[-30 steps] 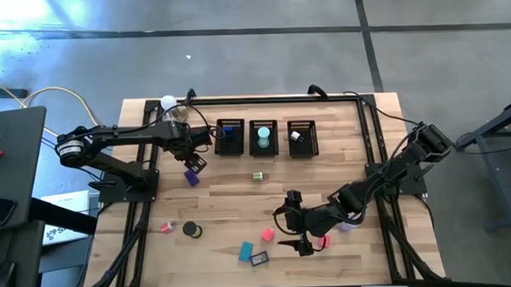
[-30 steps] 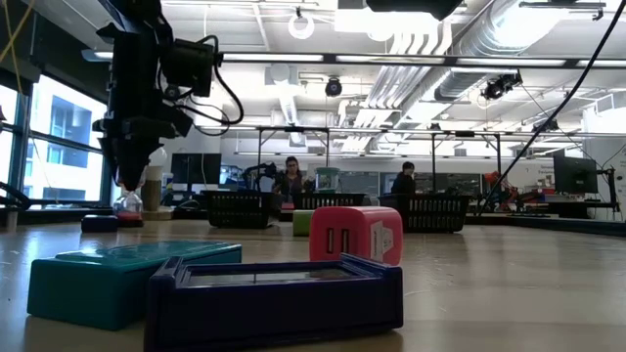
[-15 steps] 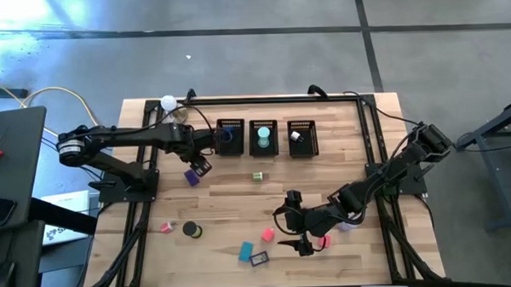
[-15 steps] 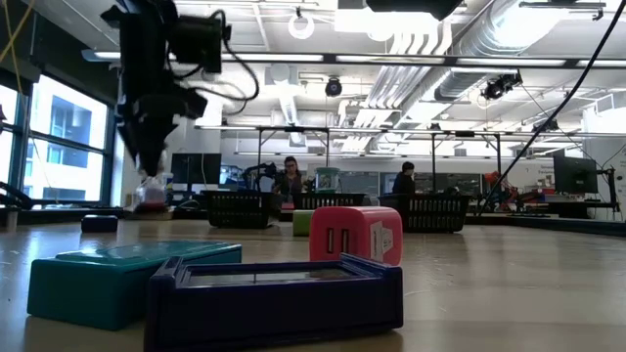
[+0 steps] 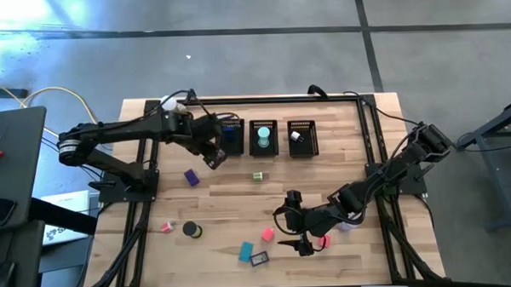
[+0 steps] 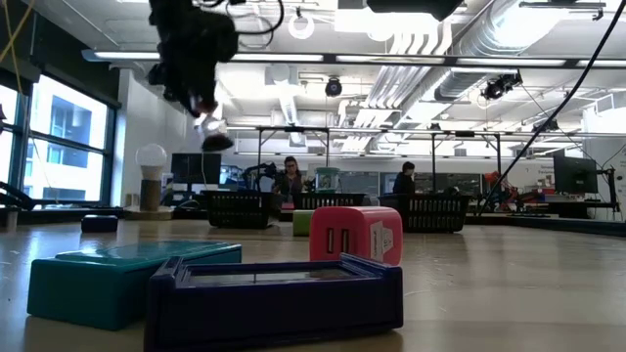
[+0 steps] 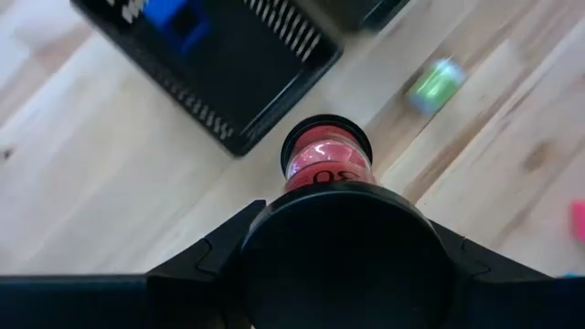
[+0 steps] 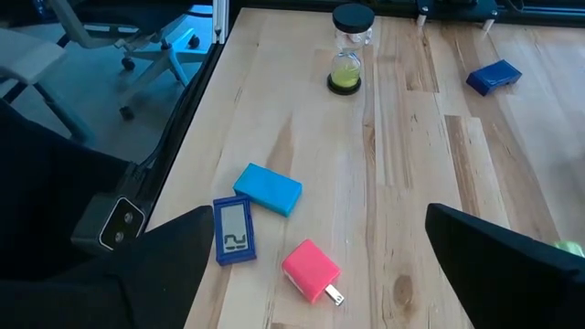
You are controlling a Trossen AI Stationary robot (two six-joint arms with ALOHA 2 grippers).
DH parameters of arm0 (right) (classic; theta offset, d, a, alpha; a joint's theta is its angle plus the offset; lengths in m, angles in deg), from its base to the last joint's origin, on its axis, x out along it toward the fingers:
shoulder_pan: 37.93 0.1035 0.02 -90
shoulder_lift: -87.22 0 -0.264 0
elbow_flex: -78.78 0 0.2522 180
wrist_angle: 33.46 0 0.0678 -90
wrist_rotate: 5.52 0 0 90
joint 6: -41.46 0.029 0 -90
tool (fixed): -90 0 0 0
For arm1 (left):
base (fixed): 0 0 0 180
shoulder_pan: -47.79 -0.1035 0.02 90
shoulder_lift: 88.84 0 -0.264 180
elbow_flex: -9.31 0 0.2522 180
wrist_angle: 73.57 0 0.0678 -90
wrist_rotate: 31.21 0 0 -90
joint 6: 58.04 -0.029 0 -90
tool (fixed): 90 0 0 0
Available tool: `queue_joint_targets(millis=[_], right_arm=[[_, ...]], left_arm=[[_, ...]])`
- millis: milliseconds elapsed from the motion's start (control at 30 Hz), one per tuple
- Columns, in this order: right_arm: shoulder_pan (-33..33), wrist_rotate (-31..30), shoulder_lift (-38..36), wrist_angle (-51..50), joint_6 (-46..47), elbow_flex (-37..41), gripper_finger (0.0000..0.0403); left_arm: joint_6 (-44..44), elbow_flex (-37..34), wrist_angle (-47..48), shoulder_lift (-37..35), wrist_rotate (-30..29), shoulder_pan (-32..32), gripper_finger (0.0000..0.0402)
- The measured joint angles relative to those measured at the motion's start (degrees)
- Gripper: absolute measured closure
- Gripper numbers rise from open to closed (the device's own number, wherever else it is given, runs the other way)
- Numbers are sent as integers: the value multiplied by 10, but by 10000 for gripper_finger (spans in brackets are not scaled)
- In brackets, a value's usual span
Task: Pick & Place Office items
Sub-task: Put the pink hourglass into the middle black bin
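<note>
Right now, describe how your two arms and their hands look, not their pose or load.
Both arms are dark, slim, jointed links with black cables looping along them. The left arm has a silvery round joint at its shoulder. The left hand and right hand are black, with two tapered fingers each.

A robotics lab in an open industrial hall. Exposed ceiling ducts [image 6: 430, 44] and strip lights hang above monitor desks where people [image 6: 290, 179] sit; the wooden counter [image 5: 342, 174] stands on polished concrete floor [image 5: 235, 42].

Grey concrete floor [image 5: 235, 50], tall windows [image 6: 59, 147], possibly ducts [image 6: 440, 39] overhead
</note>
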Motion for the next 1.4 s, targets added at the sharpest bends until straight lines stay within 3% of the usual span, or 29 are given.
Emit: queue_joint_targets(millis=[467,600,833,1067,1400], right_arm=[[0,0,0,-1,0,0,16],[0,0,0,-4,-1,0,16],[0,0,0,-6,-2,0,16],[2,-1,0,-10,-2,0,16],[20,-2,0,-9,-13,0,16]], left_arm=[[-17,26,-122,43,0,-2,210],[-36,41,-141,85,37,-13,210],[-58,135,-128,161,46,-19,211],[-87,236,-55,248,46,-19,211],[-112,253,-47,306,46,-33,211]])
